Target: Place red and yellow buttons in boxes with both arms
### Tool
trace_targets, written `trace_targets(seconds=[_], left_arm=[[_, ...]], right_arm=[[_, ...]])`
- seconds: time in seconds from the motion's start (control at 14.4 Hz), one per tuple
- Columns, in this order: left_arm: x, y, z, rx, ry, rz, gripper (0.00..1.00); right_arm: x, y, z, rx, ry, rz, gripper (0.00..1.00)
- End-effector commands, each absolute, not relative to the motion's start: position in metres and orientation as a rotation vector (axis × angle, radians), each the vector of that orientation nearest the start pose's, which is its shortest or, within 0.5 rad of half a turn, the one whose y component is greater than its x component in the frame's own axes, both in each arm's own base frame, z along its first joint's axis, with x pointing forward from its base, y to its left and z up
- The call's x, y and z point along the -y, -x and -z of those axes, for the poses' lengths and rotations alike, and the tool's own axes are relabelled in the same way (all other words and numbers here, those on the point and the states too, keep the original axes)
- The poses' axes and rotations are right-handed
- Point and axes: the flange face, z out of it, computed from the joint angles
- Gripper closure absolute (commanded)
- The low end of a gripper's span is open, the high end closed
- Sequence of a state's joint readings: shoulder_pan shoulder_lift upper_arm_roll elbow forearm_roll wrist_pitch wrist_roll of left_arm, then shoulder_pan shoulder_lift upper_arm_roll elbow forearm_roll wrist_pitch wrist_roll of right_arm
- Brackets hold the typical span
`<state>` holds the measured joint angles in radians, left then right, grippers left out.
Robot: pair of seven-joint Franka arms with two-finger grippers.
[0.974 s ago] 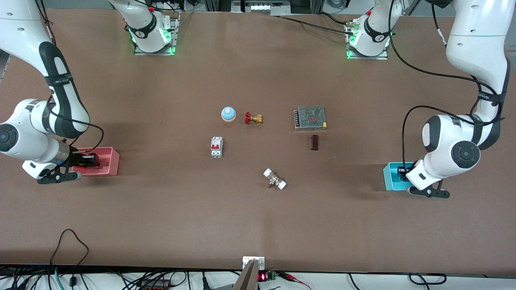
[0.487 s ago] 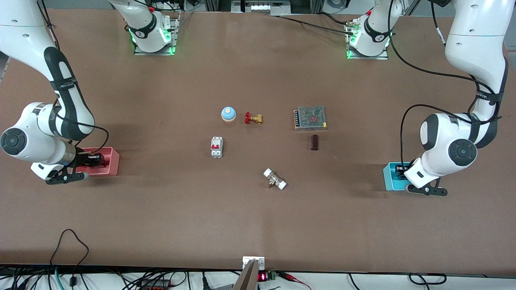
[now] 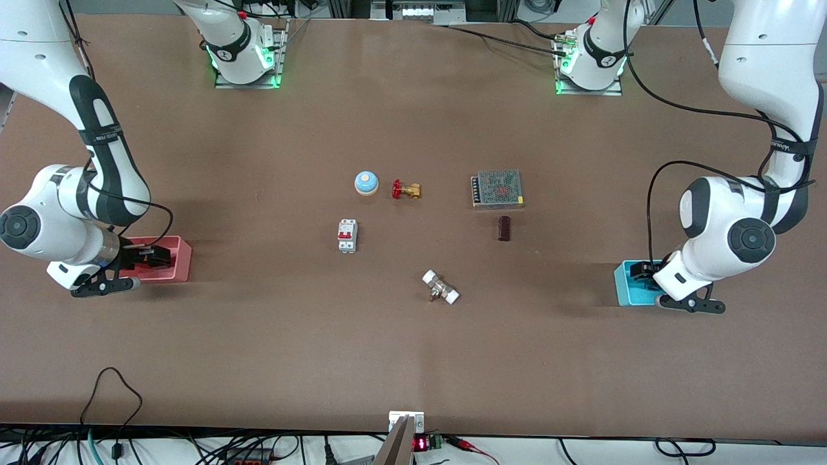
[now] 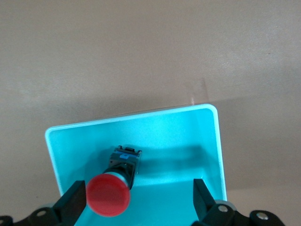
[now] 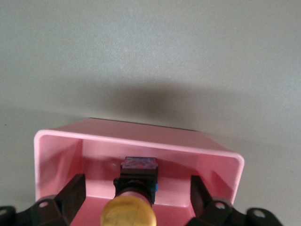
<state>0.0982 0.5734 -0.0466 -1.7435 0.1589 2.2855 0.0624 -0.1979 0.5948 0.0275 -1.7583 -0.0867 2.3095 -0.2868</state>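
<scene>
The cyan-blue box stands at the left arm's end of the table. In the left wrist view the red button lies on its side in this box. My left gripper is over the box, open, its fingers wide apart, with the red cap close beside one of them. The pink-red box stands at the right arm's end. The yellow button lies in it. My right gripper is open over it, with a finger on each side of the button.
In the table's middle are a blue domed bell, a brass valve with a red handle, a white breaker, a mesh-topped metal unit, a dark brown block and a white-ended fitting.
Both wrists have shifted a little over their boxes, the right gripper slightly toward the table's middle. The things in the middle have not moved.
</scene>
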Motion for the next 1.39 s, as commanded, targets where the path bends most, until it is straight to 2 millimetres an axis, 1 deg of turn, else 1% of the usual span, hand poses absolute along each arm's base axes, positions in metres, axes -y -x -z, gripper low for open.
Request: trace_targets(seconds=[0.0, 0.07, 0.14, 0.21, 0.28, 0.35, 0.42, 0.49, 0.56, 0.63, 0.7, 0.77, 0.83, 0.9, 0.97, 1.04, 1.11, 1.25, 1.32], left_arm=[[-0.04, -0.669, -0.277, -0.165, 3.022, -0.072, 0.0], [-0.038, -0.674, -0.296, -0.165, 3.017, -0.089, 0.0], [-0.039, -0.68, -0.319, -0.157, 3.009, -0.13, 0.0], [-0.035, -0.685, -0.35, -0.154, 3.007, -0.159, 0.0], [-0.03, -0.688, -0.373, -0.154, 3.008, -0.192, 0.0], [-0.028, -0.691, -0.395, -0.15, 3.011, -0.203, 0.0], [-0.023, -0.692, -0.409, -0.151, 3.018, -0.208, 0.0], [-0.01, -0.694, -0.425, -0.17, 3.039, -0.194, 0.0], [0.0, -0.696, -0.444, -0.182, 3.053, -0.166, 0.0], [0.012, -0.696, -0.459, -0.205, 3.061, -0.169, 0.0], [0.024, -0.692, -0.473, -0.232, 3.071, -0.189, 0.0], [0.026, -0.69, -0.498, -0.234, 3.074, -0.161, 0.0], [0.026, -0.69, -0.52, -0.225, 3.076, -0.105, 0.0], [0.021, -0.691, -0.534, -0.206, 3.089, -0.066, 0.0], [0.017, -0.693, -0.551, -0.189, 3.132, -0.006, 0.0], [0.011, -0.693, -0.556, -0.158, 3.137, 0.007, 0.0], [0.007, -0.687, -0.568, -0.128, 3.126, 0.018, 0.0], [0.008, -0.671, -0.582, -0.071, 3.122, -0.041, 0.0], [-0.001, -0.661, -0.586, -0.059, 3.127, -0.08, 0.0]], right_arm=[[0.102, -0.657, -0.272, 0.292, 3.16, 0.0, 0.0], [0.097, -0.655, -0.295, 0.301, 3.16, 0.003, 0.0], [0.091, -0.65, -0.326, 0.306, 3.161, -0.017, 0.0], [0.075, -0.645, -0.359, 0.312, 3.162, -0.019, 0.0], [0.061, -0.639, -0.389, 0.277, 3.17, -0.016, 0.0], [0.042, -0.632, -0.417, 0.222, 3.179, -0.021, 0.0], [0.027, -0.627, -0.442, 0.166, 3.188, -0.023, 0.0], [0.014, -0.621, -0.469, 0.13, 3.191, -0.043, 0.0], [0.004, -0.617, -0.492, 0.135, 3.188, -0.063, 0.0], [-0.017, -0.61, -0.519, 0.178, 3.192, -0.085, 0.0], [-0.031, -0.602, -0.541, 0.175, 3.191, -0.112, 0.0], [-0.038, -0.594, -0.56, 0.147, 3.191, -0.121, 0.0], [-0.041, -0.588, -0.569, 0.139, 3.191, -0.136, 0.0], [-0.045, -0.582, -0.578, 0.134, 3.192, -0.155, 0.0], [-0.048, -0.578, -0.58, 0.089, 3.187, -0.186, 0.0], [-0.047, -0.577, -0.58, 0.037, 3.172, -0.216, 0.0], [-0.045, -0.575, -0.581, 0.017, 3.143, -0.232, 0.0], [-0.047, -0.574, -0.585, 0.012, 3.136, -0.238, 0.0], [-0.045, -0.575, -0.583, 0.01, 3.14, -0.245, 0.0]])
